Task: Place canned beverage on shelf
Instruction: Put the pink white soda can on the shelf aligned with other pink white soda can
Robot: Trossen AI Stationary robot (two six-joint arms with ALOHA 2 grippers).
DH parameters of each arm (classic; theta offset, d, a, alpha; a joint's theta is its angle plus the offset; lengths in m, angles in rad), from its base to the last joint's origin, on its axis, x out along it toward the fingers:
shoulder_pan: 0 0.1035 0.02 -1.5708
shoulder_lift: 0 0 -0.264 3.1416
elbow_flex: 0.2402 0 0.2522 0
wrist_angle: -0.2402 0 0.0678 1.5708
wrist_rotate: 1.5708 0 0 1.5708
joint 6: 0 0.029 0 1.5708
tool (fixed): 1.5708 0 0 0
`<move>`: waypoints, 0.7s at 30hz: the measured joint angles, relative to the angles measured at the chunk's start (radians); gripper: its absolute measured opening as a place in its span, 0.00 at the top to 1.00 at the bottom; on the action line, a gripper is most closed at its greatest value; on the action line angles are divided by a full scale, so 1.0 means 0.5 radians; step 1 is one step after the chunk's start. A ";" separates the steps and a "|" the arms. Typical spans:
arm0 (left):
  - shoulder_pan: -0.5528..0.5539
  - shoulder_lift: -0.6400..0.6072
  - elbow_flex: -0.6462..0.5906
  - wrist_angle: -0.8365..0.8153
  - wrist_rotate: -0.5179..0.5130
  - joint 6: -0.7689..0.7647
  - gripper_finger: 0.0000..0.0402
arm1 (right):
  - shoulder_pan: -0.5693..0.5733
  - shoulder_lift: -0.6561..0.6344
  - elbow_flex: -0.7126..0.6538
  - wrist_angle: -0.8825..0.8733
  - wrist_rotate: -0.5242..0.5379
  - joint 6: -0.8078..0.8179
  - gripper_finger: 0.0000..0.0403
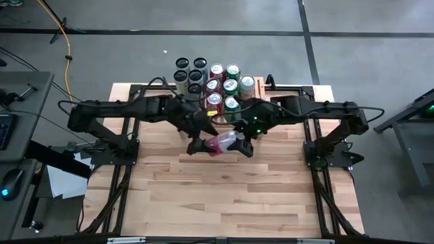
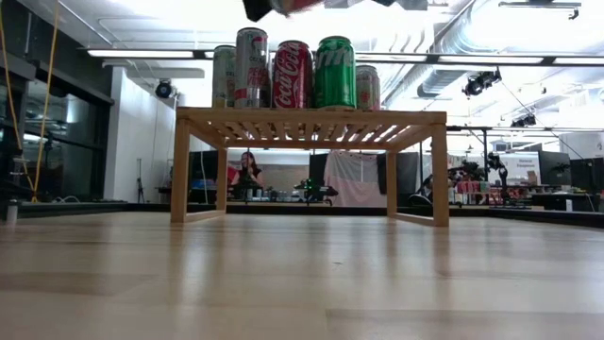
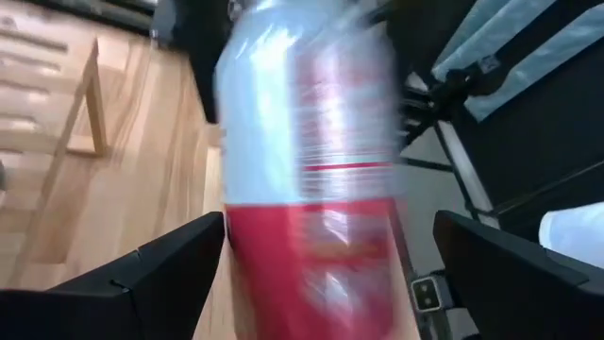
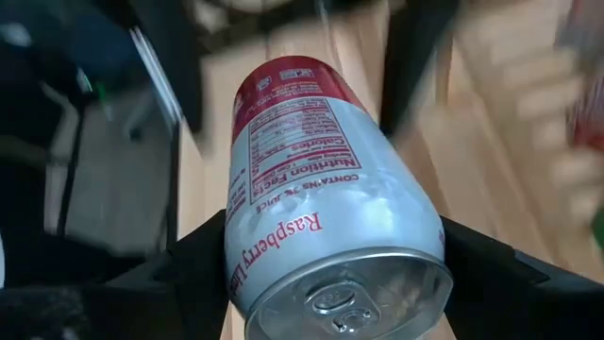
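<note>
**A can held up in the air, in front of the shelf**

The big wooden counter is bare in front. At its back edge stands the low wooden shelf, with many cans on top of it, so little room is left.

The two dark arms meet in the middle, just in front of the shelf. Between them is the raspberry can, white and red, up off the counter. It lies tilted, with its long side running from one arm to the other.

The right pincer pinches the can near its top end. The left pincer is spread wide around the red bottom end, and its fingers do not touch it.

The shelf is just behind the can, so I think the left arm should carry it there.
</note>
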 joint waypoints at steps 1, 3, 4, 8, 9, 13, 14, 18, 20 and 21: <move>-0.001 0.019 0.000 -0.007 -0.002 0.004 0.07 | 0.002 0.000 0.000 0.068 0.026 -0.003 0.30; -0.004 0.057 -0.001 -0.020 -0.002 0.015 0.07 | 0.000 -0.010 0.003 0.133 0.066 -0.008 0.30; -0.005 0.068 -0.001 -0.020 -0.006 0.015 0.07 | -0.001 -0.015 0.004 0.134 0.077 -0.007 0.30; -0.003 0.096 0.001 -0.009 -0.003 0.034 0.07 | -0.001 -0.005 0.002 0.223 0.071 -0.003 0.30; -0.002 0.104 0.001 -0.009 -0.002 0.034 0.07 | -0.001 -0.005 0.002 0.204 0.071 0.001 0.30; -0.004 0.102 -0.002 -0.015 0.004 0.082 0.07 | 0.000 -0.005 0.002 0.102 0.117 -0.005 0.30; -0.004 0.098 -0.002 -0.019 0.006 0.092 0.07 | -0.001 -0.005 0.002 0.101 0.125 -0.001 0.30; -0.002 0.091 -0.002 -0.017 -0.002 0.136 0.11 | -0.004 -0.006 0.002 0.101 0.131 -0.001 0.30; 0.002 0.086 -0.003 -0.024 -0.009 0.152 0.16 | -0.002 -0.006 0.002 0.105 0.135 0.004 0.30; 0.002 0.084 -0.003 -0.026 -0.032 0.166 0.20 | -0.002 -0.006 0.002 0.106 0.137 0.015 0.30</move>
